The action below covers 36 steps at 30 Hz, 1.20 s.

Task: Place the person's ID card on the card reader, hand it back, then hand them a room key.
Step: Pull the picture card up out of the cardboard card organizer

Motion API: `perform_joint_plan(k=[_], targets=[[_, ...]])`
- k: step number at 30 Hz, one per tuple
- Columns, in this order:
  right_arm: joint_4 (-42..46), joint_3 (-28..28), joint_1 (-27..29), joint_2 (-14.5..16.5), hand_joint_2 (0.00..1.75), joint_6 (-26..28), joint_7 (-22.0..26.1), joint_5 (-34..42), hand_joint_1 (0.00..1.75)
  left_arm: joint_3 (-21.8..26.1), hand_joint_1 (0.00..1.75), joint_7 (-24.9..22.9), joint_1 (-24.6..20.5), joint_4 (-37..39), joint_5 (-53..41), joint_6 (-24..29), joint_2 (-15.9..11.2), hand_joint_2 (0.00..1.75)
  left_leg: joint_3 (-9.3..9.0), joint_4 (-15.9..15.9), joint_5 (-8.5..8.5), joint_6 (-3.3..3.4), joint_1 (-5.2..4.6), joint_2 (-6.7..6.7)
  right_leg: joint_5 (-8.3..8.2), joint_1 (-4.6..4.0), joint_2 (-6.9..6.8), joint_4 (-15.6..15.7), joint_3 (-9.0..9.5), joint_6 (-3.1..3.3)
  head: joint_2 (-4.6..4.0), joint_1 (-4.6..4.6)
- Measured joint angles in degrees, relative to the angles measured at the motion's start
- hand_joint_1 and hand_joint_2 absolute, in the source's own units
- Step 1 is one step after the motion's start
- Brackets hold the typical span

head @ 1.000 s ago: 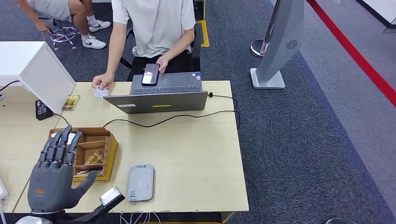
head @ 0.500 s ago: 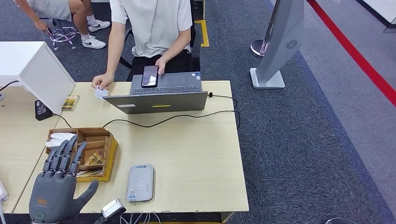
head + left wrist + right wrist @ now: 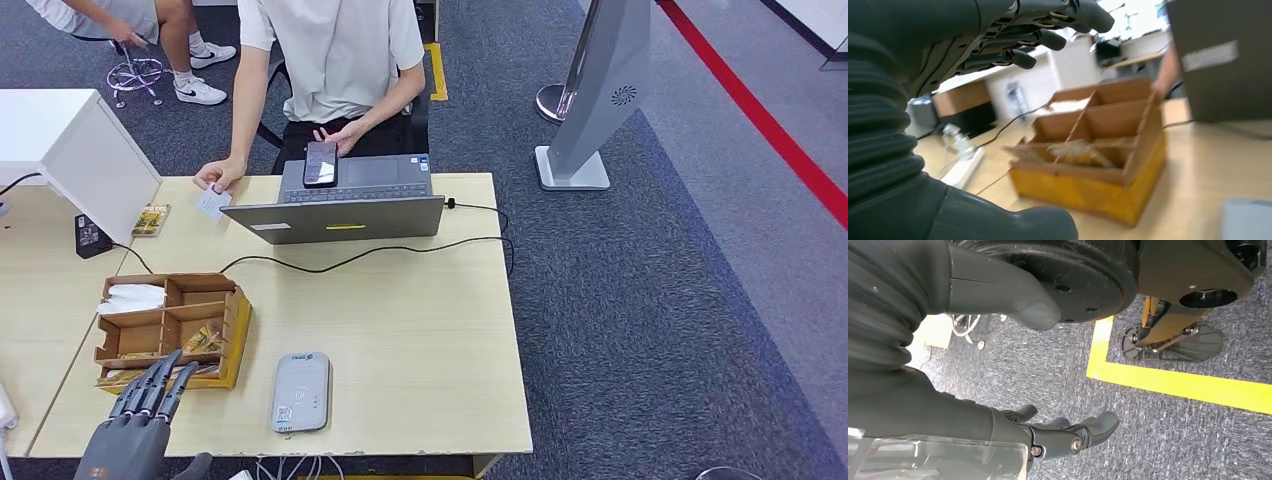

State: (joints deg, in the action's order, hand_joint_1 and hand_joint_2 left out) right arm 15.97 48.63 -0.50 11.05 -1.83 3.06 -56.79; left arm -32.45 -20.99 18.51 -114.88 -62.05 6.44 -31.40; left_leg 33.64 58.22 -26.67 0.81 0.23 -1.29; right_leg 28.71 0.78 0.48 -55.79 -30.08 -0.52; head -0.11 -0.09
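Left robot hand (image 3: pixel 135 440), fingers spread and holding nothing, hovers near the cardboard box (image 3: pixel 172 328) on the worktop (image 3: pixel 420 330); right robot hand (image 3: pixel 1058 432) hangs loosely spread and holding nothing above carpet.

Grey card reader (image 3: pixel 301 392), brown-and-yellow cardboard box (image 3: pixel 232 340), pale wooden table (image 3: pixel 420 330).

- The left hand (image 3: pixel 135 435) has dropped toward 6 o'clock, off the cardboard box (image 3: pixel 172 328), fingers still spread.
- The person's hand (image 3: pixel 218 176) still holds the ID card (image 3: pixel 212 203) slightly off the table.
- The person's other hand (image 3: pixel 345 133) now rests beyond the phone (image 3: pixel 320 163).
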Motion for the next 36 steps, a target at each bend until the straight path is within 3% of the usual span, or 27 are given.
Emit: perform_joint_plan(k=[9, 20, 23, 30, 36], targets=[[0.2, 0.1, 0.3, 0.1, 1.75, 0.0, 0.0, -0.5, 0.0, -0.2, 0.0, -1.0, 0.0, 2.4, 1.6, -0.2, -0.5, 1.75, 0.01, 0.0, 0.0, 0.0, 0.0, 0.01, 0.0, 0.0, -0.01, 0.0, 0.0, 0.0, 0.0, 0.0], [1.3, 0.4, 1.3, 0.6, 1.75, -0.7, -0.5, -3.8, 0.0, 0.6, 0.0, -5.5, 0.5, 4.8, 3.1, 1.0, 0.4, 1.75, 0.0, 0.0, 0.0, 0.0, 0.0, 0.01, 0.0, 0.0, -0.05, 0.0, 0.01, 0.0, 0.0, 0.0], [1.7, 0.6, 1.3, 0.9, 1.75, -0.7, -0.5, -4.7, 0.0, 2.6, 0.0, -5.6, 0.5, 6.0, 0.6, 1.6, 2.9, 1.75, 0.0, 0.0, 0.0, 0.0, -0.01, 0.02, 0.0, 0.0, -0.05, 0.0, 0.01, 0.0, 0.0, 0.01], [2.7, 1.3, 1.3, 1.4, 1.75, -1.1, -0.9, -6.4, 0.0, 10.4, 0.0, -3.1, 0.3, 8.8, -6.0, 3.8, 12.4, 1.75, 0.0, 0.0, 0.0, 0.0, -0.03, 0.02, -0.01, 0.02, -0.05, 0.0, 0.02, -0.02, 0.0, 0.01], [3.3, 1.6, 1.4, 1.7, 1.75, -1.2, -1.0, -7.2, 0.0, 14.3, 0.0, -1.3, 0.3, 10.1, -7.5, 4.3, 16.9, 1.75, 0.0, 0.0, 0.0, 0.0, -0.01, 0.02, -0.01, 0.01, -0.07, 0.0, 0.02, -0.01, 0.0, -0.01]])
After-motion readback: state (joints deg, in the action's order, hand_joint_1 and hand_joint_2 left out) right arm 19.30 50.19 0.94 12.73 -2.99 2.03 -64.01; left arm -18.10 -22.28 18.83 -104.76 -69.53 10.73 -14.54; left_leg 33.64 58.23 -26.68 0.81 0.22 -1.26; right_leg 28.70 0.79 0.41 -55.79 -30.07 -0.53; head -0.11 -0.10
